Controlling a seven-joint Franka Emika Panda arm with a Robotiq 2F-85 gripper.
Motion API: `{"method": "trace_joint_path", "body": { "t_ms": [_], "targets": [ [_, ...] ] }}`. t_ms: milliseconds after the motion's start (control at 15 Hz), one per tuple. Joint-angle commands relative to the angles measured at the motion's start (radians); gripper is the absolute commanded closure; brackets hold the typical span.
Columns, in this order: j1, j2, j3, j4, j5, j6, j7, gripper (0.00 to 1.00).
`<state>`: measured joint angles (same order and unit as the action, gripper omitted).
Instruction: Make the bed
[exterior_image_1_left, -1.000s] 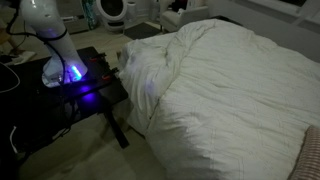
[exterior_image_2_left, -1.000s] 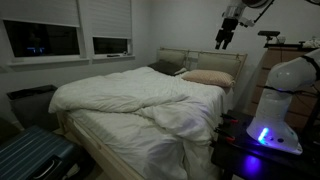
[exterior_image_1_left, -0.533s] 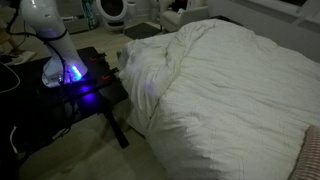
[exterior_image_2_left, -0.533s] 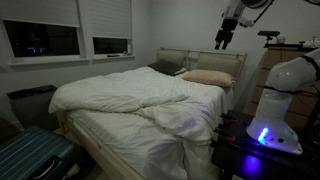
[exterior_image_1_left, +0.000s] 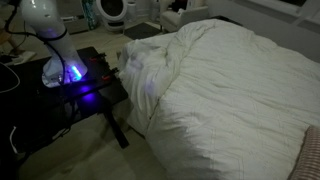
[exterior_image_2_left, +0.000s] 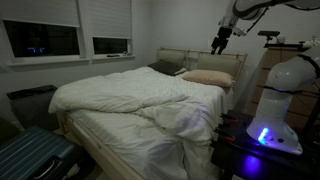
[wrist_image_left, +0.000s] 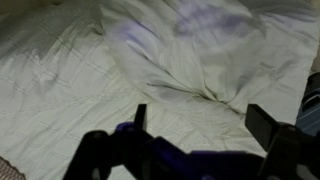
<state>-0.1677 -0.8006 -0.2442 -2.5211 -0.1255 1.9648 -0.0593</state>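
1. The gripper (exterior_image_2_left: 219, 42) hangs high in the air over the middle of the bed (exterior_image_2_left: 130, 105), touching nothing.
2. In the wrist view the gripper (wrist_image_left: 200, 115) looks down with its fingers (wrist_image_left: 140, 116) spread wide. Nothing sits between them, so it is released and empty, with the duvet (wrist_image_left: 70, 80) well below.
3. The bed (exterior_image_1_left: 240, 90) fills an exterior view, its side edge just beside the near edge of the table (exterior_image_1_left: 95, 85), where a blue light glows.
4. The duvet (exterior_image_2_left: 120, 95) is rumpled and heaped toward the middle, its hem turned back off the foot edge. The paler surface below it toward the foot corner is probably a sheet, though the light is dim.
5. A pillow (exterior_image_2_left: 208, 77) lies uncovered at the head edge, toward the table-side corner.
6. Against half a second ago, the gripper has slid a touch across the middle of the bed, away from the table, and the arm above it has swung. The duvet's folds look the same.
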Motion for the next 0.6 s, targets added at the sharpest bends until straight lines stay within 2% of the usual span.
{"method": "trace_joint_path", "body": {
  "t_ms": [0,200,533],
  "targets": [
    [-0.006,0.080,-0.071,-0.027,-0.021,0.129,-0.134,0.00],
    [0.013,0.178,-0.134,-0.036,-0.016,0.228,-0.277,0.00],
    [0.043,0.386,-0.189,-0.023,0.008,0.384,-0.474,0.00]
  ]
}}
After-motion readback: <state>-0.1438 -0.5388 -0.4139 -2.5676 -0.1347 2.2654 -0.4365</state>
